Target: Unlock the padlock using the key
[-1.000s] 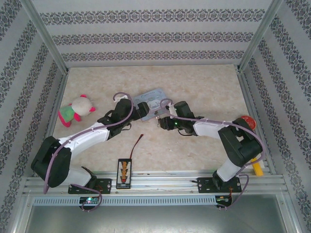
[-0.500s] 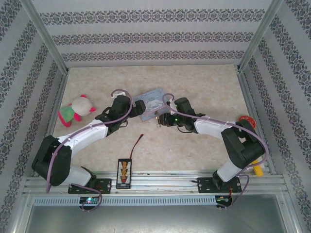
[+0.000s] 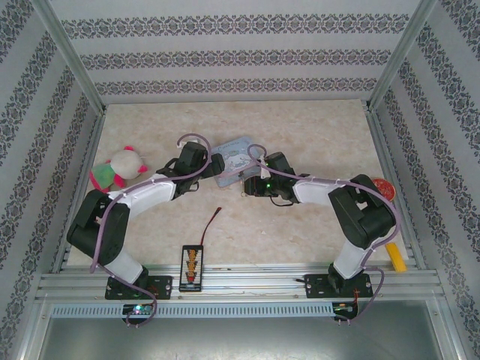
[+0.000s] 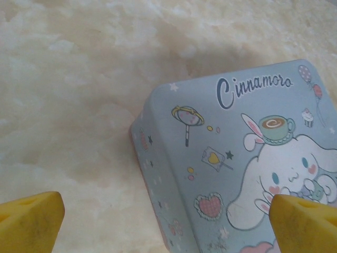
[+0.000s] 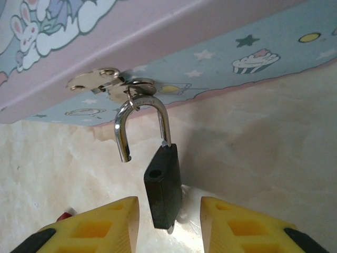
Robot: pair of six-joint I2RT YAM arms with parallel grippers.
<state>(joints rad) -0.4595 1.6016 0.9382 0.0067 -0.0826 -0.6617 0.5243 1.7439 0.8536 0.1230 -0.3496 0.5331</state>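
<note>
I reckon it's unlocked: padlock point(image 5: 162, 182) hangs sprung between my released right claw point(image 5: 169, 204), which next closes on it.

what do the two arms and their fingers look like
Both the left arm and right arm have white shells with black joints and a purplish cable looping along each. A green light glows near the right wrist. The left fingers and right fingers are yellow; the right ones show square recesses and black bases.
</note>
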